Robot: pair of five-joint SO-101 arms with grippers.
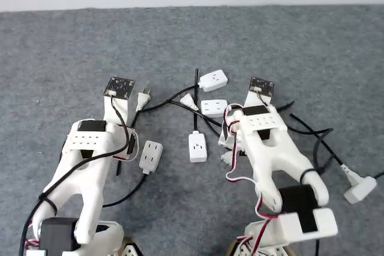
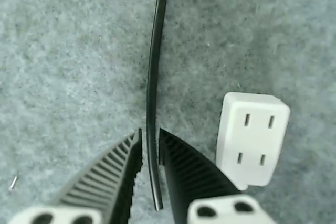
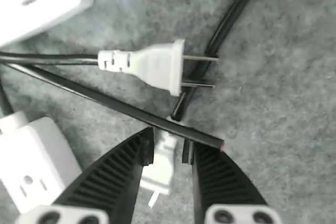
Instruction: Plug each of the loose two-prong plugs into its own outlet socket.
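Where the right gripper (image 3: 168,140) hangs over the tangle, its fingers stand apart and straddle a small white plug (image 3: 160,163) lying on the grey tabletop (image 3: 273,103); nothing shows them clamped on it. This plug's long axis runs along the fingers rather than across them, with a prong toward the wrist, so closing the fingers should take it by its sides. A black cord (image 3: 105,100) crosses at the fingertips and could be caught in the same grip. Just beyond lies a second two-prong plug (image 3: 149,66), crosswise to the fingers, with its prongs bare.

The left gripper (image 2: 149,135) has its fingers narrowly apart about a thin black cable (image 2: 152,66), which runs straight away along their gap. A white outlet block (image 2: 252,137) lies just beside it, slots up and unoccupied. The right arm is therefore judged nearer a loose plug, and the left nearer a free socket.

The wrist views give the alignment of fingers and plug. The high view gives the layout: a middle outlet block (image 1: 197,146) between the arms, and a far white plug (image 1: 360,190) well apart from both
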